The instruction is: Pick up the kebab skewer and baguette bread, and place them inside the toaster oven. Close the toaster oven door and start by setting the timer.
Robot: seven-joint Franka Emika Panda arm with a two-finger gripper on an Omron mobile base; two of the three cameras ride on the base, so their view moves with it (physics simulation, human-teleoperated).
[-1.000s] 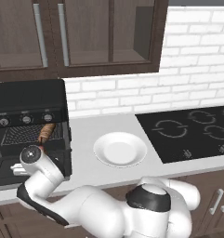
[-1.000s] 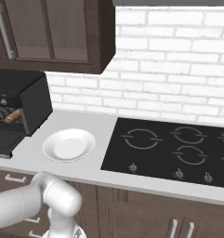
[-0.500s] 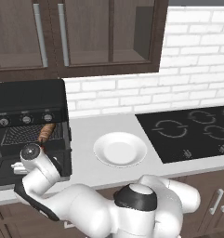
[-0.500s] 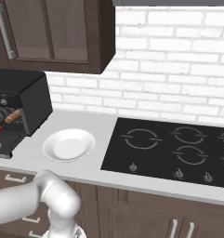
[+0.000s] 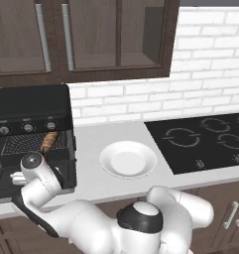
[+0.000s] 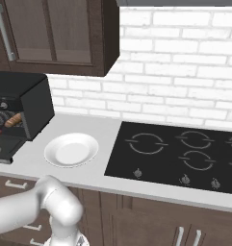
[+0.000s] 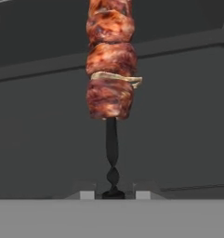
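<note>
Now, from the left base view, the toaster oven (image 5: 31,131) stands at the counter's left end with its toaster oven door (image 5: 4,183) dropped open, the baguette bread (image 5: 49,142) lies on the rack inside, and the white arm reaches over the door. From the right base view, the oven sits beside a white plate (image 6: 71,149) — the black cooktop (image 6: 177,156) is farther right. In the hand view the gripper (image 7: 113,194) pinches the dark handle of the kebab skewer (image 7: 110,65) — meat chunks pointing away toward dark oven surfaces.
</note>
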